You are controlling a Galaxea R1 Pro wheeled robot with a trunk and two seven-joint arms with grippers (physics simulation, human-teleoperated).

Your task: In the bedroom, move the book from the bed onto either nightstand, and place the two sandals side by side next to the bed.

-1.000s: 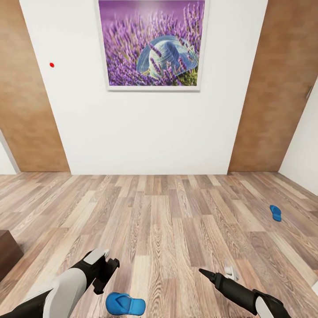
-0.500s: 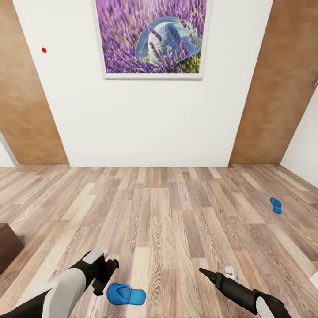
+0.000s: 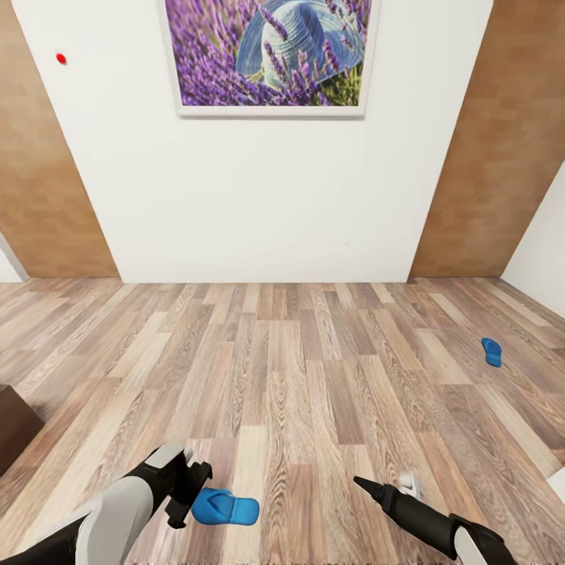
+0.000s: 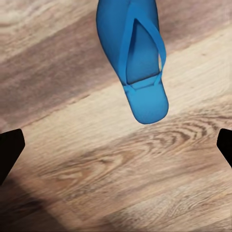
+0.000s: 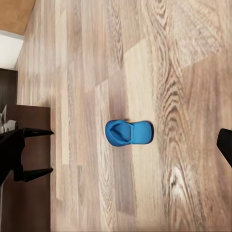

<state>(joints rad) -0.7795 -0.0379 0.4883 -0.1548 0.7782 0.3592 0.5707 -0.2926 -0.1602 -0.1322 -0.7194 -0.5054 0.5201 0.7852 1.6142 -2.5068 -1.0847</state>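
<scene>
Near sandal: a bright blue flat flip-flop with a blue thong strap (image 3: 224, 506) is seen lying flat on the light-brown wood-plank floor (image 3: 298, 377), strap side up, close to the near edge of the floor as seen from the head; it is also seen at (image 4: 137, 58) and (image 5: 129, 132).
Far sandal: a second bright blue flip-flop (image 3: 492, 351) is seen lying flat on the floor near its right edge, well apart from the first.
Left gripper: the black left gripper (image 3: 191, 493) is held just beside the near sandal; in the left wrist view its dark fingertips (image 4: 9, 147) are spread wide at either side with only bare floor between them, and nothing is held.
Right gripper: the black right gripper (image 3: 362, 484) is held above the floor, well apart from both sandals; how far it is open cannot be told.
Wall: a white wall (image 3: 267, 196) bearing a framed picture of a blue hat among purple lavender (image 3: 271, 55) is flanked by brown wooden panels (image 3: 39, 180).
Dark corner: a dark-brown wooden block (image 3: 14, 424) is seen at the left edge of the floor.
</scene>
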